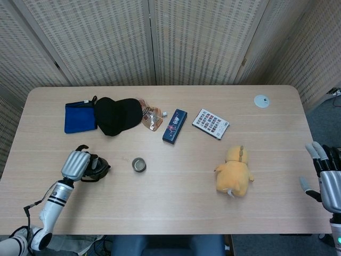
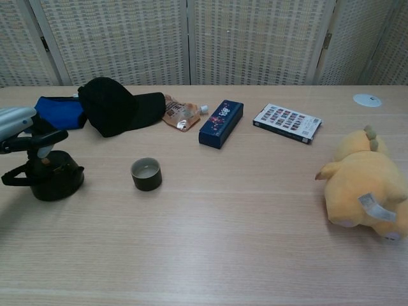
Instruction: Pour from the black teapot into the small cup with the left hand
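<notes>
**Reaching for the teapot**

The left hand [image 1: 76,164] is at the top of the black teapot [image 2: 56,177], fingers mostly closed. The teapot stands on the table [image 1: 176,213], left of the small cup [image 2: 146,174]. Next: grip the handle, lift, tilt toward the cup.

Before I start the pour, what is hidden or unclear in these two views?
- Left hand grip on the black teapot: head view, the hand covers it; chest view, the frame edge cuts the hand.
- Right hand: cut by the head-view edge, absent from chest view.
</notes>
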### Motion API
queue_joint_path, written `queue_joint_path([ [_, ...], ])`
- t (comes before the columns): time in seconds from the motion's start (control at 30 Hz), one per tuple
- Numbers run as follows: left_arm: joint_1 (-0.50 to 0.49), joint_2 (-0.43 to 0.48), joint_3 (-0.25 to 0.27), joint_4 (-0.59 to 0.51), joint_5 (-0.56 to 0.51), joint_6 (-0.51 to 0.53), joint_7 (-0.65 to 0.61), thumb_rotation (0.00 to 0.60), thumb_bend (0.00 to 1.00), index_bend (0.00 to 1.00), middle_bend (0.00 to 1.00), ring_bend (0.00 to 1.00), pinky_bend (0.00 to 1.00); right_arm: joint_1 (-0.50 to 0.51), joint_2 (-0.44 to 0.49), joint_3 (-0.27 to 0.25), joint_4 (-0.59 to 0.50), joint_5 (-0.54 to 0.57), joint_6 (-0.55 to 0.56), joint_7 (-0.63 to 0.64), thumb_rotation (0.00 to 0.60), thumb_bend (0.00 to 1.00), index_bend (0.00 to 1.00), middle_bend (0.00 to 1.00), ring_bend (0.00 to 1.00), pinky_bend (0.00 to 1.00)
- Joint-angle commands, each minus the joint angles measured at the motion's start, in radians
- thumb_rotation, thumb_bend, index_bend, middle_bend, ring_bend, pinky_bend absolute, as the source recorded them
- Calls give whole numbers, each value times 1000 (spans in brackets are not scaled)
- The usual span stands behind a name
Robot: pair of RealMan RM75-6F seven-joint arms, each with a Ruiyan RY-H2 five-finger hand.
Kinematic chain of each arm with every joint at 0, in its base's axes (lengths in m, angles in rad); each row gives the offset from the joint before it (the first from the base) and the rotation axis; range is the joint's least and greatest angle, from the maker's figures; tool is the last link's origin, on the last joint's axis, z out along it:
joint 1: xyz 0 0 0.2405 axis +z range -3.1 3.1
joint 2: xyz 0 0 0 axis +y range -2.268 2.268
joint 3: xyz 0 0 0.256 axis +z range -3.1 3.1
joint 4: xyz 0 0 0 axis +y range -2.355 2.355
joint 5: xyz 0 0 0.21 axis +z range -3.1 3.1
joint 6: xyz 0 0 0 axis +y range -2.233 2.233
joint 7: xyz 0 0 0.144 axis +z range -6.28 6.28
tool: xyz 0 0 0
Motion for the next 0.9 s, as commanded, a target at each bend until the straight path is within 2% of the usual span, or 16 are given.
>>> queue_joint_path([
  [0.03, 4, 7, -3, -13, -1, 5, -1, 13, 176, 655, 632, 542, 212, 0, 0, 0, 0, 0, -1, 0, 600, 289, 0, 41, 0, 11],
  [0.13, 11, 18, -8, -33, -5, 13, -7, 9, 175, 567, 507, 419, 201, 1, -1, 0, 0, -1, -1, 1, 600, 289, 0, 42, 0, 11],
  [0.2, 18, 28, -17, -53, -11, 28, -11, 12, 175, 499, 417, 336, 157, 2, -1, 1, 1, -2, -1, 1, 600, 289, 0, 41, 0, 10],
  [0.27, 27, 39, -29, -74, -19, 48, -16, 10, 175, 455, 369, 293, 123, 2, 0, 1, 2, 0, -3, 4, 600, 289, 0, 41, 0, 10],
  [0.47, 85, 98, -65, -181, -70, 123, 8, 36, 175, 406, 335, 274, 112, 16, 18, -14, 6, 2, -53, 12, 600, 289, 0, 42, 0, 11],
  [0.53, 107, 119, -66, -220, -86, 142, 29, 64, 175, 386, 325, 274, 112, 22, 24, -20, 6, -1, -70, 22, 600, 289, 0, 42, 0, 11],
  [0.7, 172, 184, -49, -343, -129, 182, 111, 250, 175, 307, 258, 235, 112, 39, 23, -29, 19, -18, -99, 56, 600, 289, 0, 41, 0, 10],
  [0.8, 207, 218, -39, -415, -149, 209, 165, 341, 175, 276, 238, 222, 110, 49, 14, -39, 27, -36, -115, 61, 600, 289, 0, 41, 0, 11],
  [0.9, 237, 243, -31, -479, -158, 242, 209, 363, 175, 262, 231, 218, 110, 54, 2, -46, 34, -57, -116, 63, 600, 289, 0, 41, 0, 11],
])
